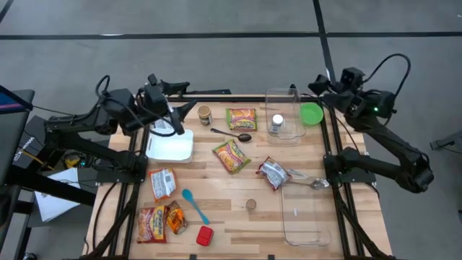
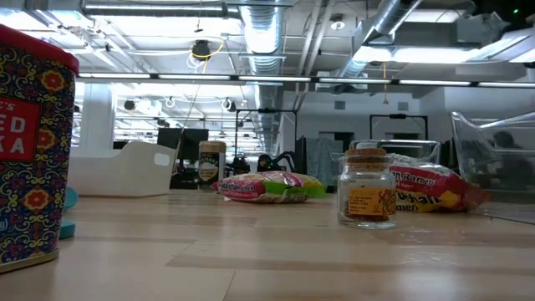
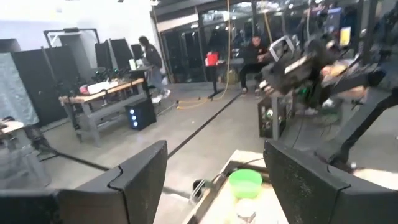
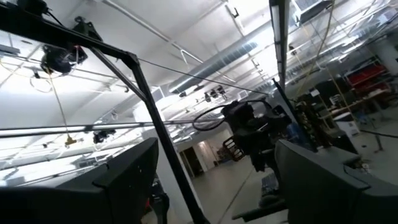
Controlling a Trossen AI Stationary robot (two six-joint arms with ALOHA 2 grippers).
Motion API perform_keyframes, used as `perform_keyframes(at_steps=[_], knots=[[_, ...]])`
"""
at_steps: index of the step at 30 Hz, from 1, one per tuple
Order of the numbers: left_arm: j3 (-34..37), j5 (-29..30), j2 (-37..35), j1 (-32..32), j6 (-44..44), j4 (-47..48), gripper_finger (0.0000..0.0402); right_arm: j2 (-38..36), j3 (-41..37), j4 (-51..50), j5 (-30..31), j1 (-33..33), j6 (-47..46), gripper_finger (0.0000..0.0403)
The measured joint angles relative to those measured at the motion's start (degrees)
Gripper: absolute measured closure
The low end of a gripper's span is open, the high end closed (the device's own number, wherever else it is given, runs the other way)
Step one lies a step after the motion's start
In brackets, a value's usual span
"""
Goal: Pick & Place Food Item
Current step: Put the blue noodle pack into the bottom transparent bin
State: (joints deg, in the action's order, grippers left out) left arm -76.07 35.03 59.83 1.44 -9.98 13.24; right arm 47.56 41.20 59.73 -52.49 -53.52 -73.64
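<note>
While both arms sit back at the far edge: I see nothing lifted yet, and every packet lies flat on the wooden table (image 1: 238, 217).
Left gripper (image 1: 189, 110): fingers spread with nothing between them, hanging above the white bin (image 1: 172, 146) at the table's far left.
Right gripper (image 1: 315, 85): fingers wide apart and empty, raised at the far right corner beside the green bowl (image 1: 312, 113).
Food item: I judge the nearest candidate to be the noodle packet (image 1: 232, 155) at mid-table, lying tilted just near a dark spoon (image 1: 232, 134); a second packet (image 1: 242, 118) lies beyond it, close to the clear container (image 1: 283, 115).
Other clutter: a crumpled foil pouch (image 1: 273, 173) rests against the clear tray (image 1: 304, 213); a small jar (image 2: 367, 189) stands upright toward the front.
Risk: flat, slippery wrappers could slide from a shallow pinch, and, as I judge it, a careless descent could knock the spoon or jar.
Risk two: reaching across could clip the bin wall.
</note>
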Motion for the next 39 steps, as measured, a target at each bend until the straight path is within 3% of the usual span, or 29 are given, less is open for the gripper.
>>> perform_keyframes(at_steps=[6,11,16,22,25,29,33,39], knots=[[-0.03,15.15,0.3,-3.77,11.92,3.08,0.0142,0.05,0.45,-5.57,0.74,0.0,1.25,0.0088],[0.0,16.83,1.46,-10.87,22.69,11.56,0.0142,-0.01,0.45,-7.29,1.82,0.27,1.65,0.0088],[0.0,8.39,3.09,-20.78,29.54,9.5,0.0142,0.05,0.45,-6.99,6.0,2.41,3.47,0.0088],[-0.69,-5.62,6.69,-31.57,29.05,-2.85,0.0142,-0.19,0.45,-6.83,8.0,4.73,3.77,0.0088],[-4.99,-9.27,9.62,-37.24,28.3,-1.61,0.0142,-0.43,0.45,-6.67,9.21,6.08,3.79,0.0088],[-13.84,-11.19,14.86,-43.68,22.83,8.99,0.0142,-0.38,0.45,-6.56,10.6,7.92,4.1,0.0088],[-20.48,-12.39,20.67,-49.64,19.57,28.96,0.0142,-0.38,0.45,-6.56,10.84,9.53,5.12,0.0088],[-18.81,-12.8,26.28,-55.52,24.27,52.93,0.0142,-0.38,0.45,-6.56,13.26,11.82,6.39,0.0088]])
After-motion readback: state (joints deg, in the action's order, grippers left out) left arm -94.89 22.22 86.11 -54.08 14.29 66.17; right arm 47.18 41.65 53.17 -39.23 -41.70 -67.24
